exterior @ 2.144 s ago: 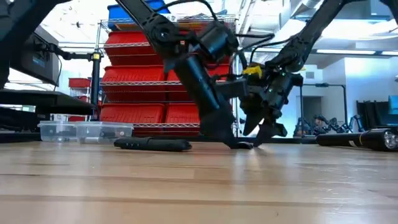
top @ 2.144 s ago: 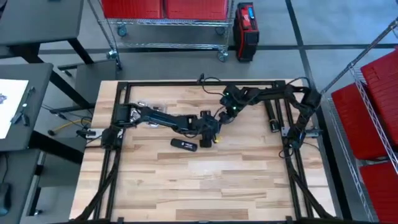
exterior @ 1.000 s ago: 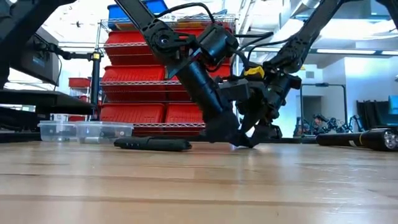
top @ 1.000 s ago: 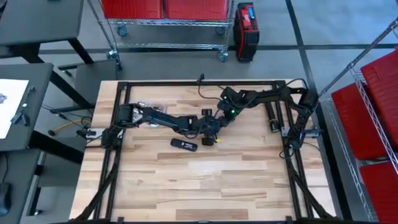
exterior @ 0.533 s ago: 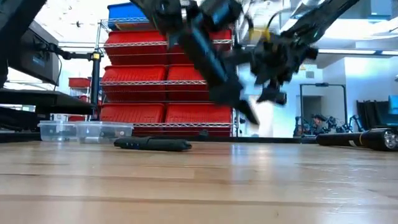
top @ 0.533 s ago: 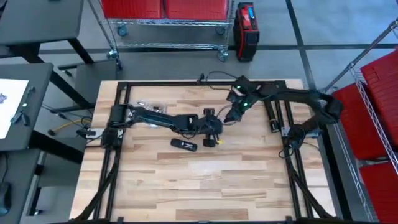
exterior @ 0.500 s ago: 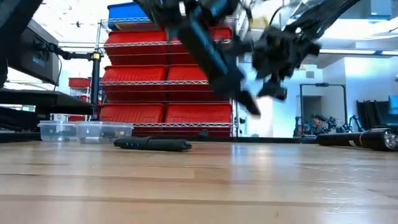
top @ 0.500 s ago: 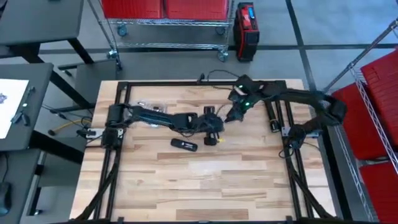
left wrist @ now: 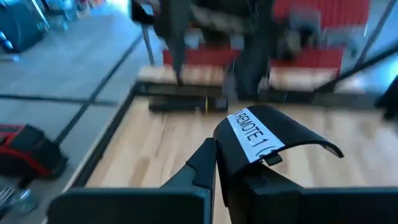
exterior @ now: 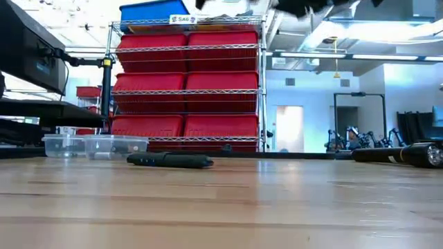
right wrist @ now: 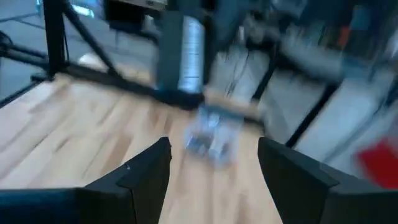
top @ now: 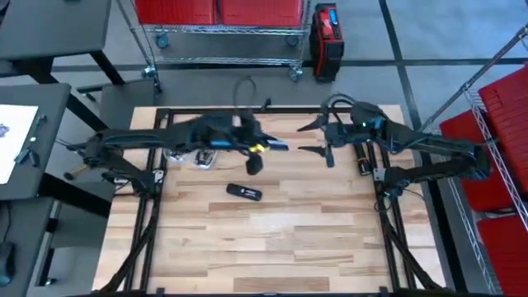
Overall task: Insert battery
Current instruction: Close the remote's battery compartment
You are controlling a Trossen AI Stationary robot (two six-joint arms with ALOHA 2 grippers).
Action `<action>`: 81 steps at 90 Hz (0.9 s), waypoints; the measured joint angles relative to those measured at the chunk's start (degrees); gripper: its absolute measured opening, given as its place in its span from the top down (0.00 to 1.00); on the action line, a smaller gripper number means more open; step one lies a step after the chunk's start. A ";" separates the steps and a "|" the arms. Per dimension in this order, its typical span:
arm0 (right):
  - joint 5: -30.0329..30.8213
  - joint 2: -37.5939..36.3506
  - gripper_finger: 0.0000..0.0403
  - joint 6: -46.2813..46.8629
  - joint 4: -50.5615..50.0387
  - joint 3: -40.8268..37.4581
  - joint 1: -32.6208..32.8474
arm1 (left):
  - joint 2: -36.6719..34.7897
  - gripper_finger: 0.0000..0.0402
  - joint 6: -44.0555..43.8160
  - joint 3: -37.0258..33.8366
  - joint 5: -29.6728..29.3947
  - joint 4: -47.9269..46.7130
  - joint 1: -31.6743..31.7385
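Over the table's far half, both arms are raised off the wood; entries run left to right in the high view.

Left arm: reaches from the left edge toward the centre, folded at the elbow, lifted clear of the tabletop (top: 272,239).
Left gripper (top: 276,146): points right toward the other arm; in the left wrist view its fingers (left wrist: 199,163) are closed on a curved black remote cover (left wrist: 268,138) with a white label reading "REMOTE 1".
Plastic containers (top: 191,157): clear, near the table's far left edge beneath the left arm; in the low view they sit at the left (exterior: 93,145).
Remote (top: 245,192): black, elongated, lying flat on the wood near the centre, nearer the camera side than both grippers and untouched; in the low view it lies on the surface (exterior: 169,160).
Battery: cannot be made out in any view.
Right arm: stretches from the right edge across the far side of the table, roughly level, forearm toward the centre.
Right gripper (top: 318,140): faces the left gripper, well apart from it; fingers (right wrist: 146,168) spread wide, nothing between them.
Black cylinder (exterior: 398,153): lying at the right edge of the low view.
Background: wire shelving with red bins (exterior: 187,83).
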 joint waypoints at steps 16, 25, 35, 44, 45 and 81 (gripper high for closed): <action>16.17 8.31 0.43 -12.36 24.37 0.58 9.62 | -4.57 1.00 -3.56 -0.02 0.83 -0.74 -0.41; 20.29 12.96 0.43 -16.46 28.67 3.74 11.97 | -6.54 1.00 -4.47 -0.02 2.34 -0.39 -1.18; 23.47 17.96 0.43 -18.21 28.54 7.99 13.64 | -7.75 1.00 -5.23 -0.02 5.03 -0.82 -1.97; 25.02 21.32 0.48 -21.11 28.88 12.10 15.20 | -8.67 1.00 -5.23 -0.04 5.56 -2.72 -2.97; 25.02 21.57 0.49 -21.54 28.92 12.51 15.34 | -8.81 1.00 -5.23 -0.04 5.56 -2.98 -3.04; 26.70 24.17 0.88 -23.53 28.10 15.72 17.54 | -12.38 1.00 -5.23 -0.09 5.36 -7.89 -3.45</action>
